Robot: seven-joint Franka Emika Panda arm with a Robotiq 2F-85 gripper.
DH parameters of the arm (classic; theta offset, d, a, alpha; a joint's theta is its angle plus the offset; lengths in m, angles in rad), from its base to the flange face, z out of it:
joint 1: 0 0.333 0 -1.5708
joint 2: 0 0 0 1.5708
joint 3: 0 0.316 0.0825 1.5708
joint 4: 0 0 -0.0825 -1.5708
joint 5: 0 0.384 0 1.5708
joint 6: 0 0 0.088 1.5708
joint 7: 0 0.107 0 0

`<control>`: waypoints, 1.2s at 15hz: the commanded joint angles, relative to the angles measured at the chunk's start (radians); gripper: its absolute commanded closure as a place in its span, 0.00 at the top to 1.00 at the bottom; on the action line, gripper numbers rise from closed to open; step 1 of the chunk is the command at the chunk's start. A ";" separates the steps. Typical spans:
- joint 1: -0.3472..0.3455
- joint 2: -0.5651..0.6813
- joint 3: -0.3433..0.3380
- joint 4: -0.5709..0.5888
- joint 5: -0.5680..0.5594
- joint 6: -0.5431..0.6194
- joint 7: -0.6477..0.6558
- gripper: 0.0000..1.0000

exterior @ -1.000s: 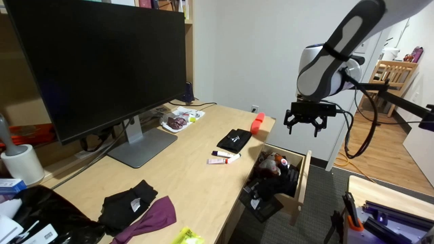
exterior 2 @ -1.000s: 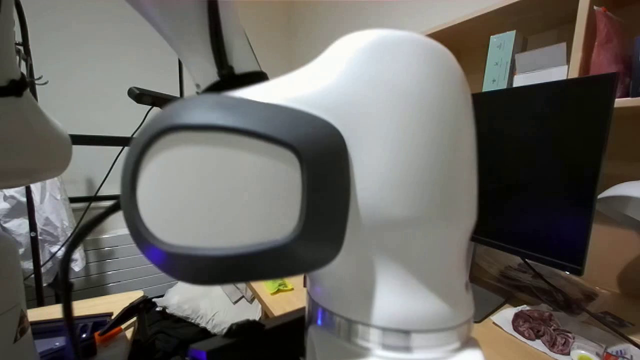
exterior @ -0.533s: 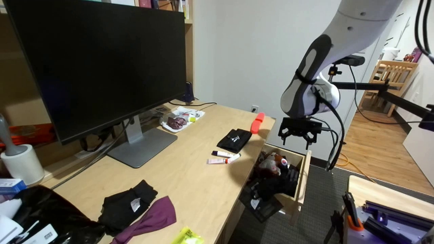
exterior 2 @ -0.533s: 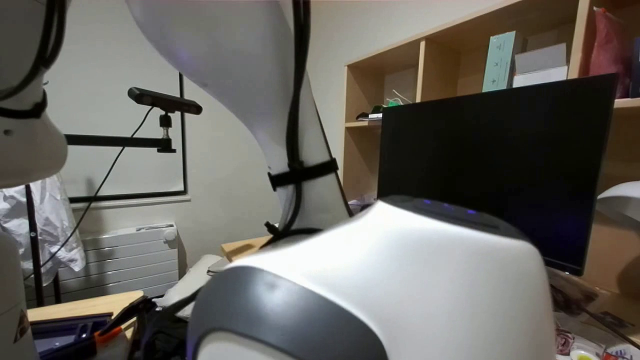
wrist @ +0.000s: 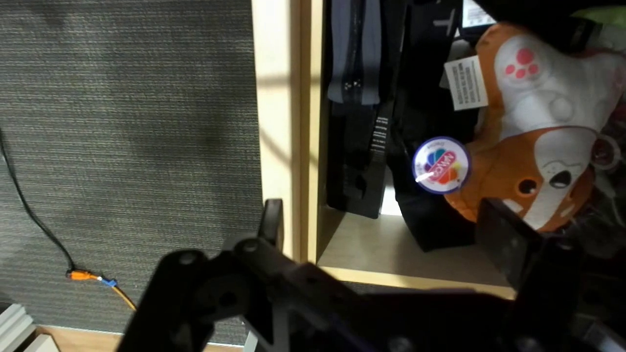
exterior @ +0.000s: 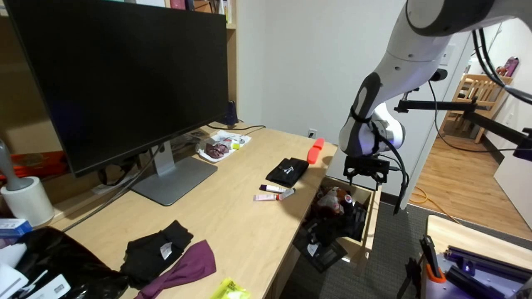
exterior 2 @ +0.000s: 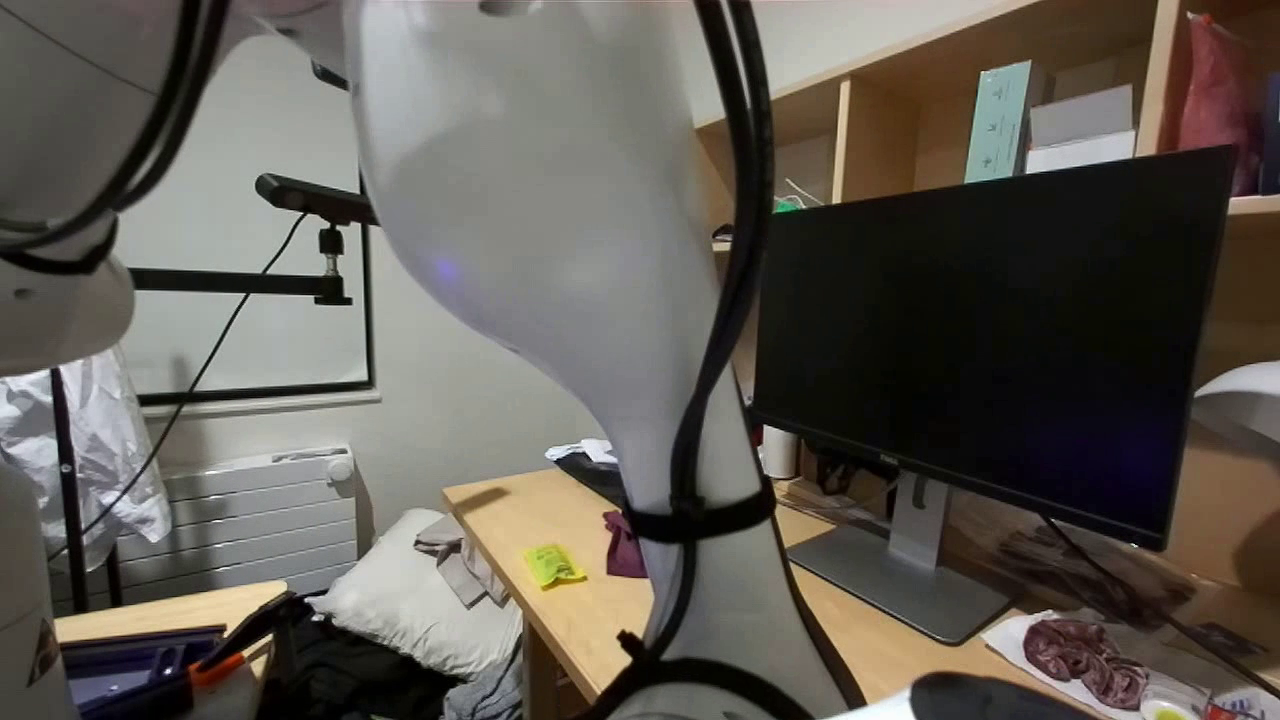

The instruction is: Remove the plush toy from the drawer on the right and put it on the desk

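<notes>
In an exterior view, the white robot arm point(exterior 2: 570, 220) hides a part of the desk point(exterior 2: 600, 622). On this desk lie a yellow packet point(exterior 2: 553, 566) and a purple cloth point(exterior 2: 623, 550), and also a dark monitor point(exterior 2: 980, 340) stands there.

Plush toy point(wrist: 540, 120) tag point(wrist: 441, 165): probably "NANCO"

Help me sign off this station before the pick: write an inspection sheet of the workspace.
Surface: desk, light wood, items spread over it.
Job's things: plush toy in the pulled-out drawer.
Clutter: purple cloth, black pouch and yellow packet on the desk; dark item seemingly overhanging the drawer's side.
Gripper: above the drawer, jaws apart; load: nothing seen.
Cables: black cable with orange connector on the carpet.
Surroundings: monitor on the desk; white radiator in an exterior view.
</notes>
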 commanded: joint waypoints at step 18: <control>-0.075 0.179 0.157 0.154 0.235 0.155 -0.172 1.00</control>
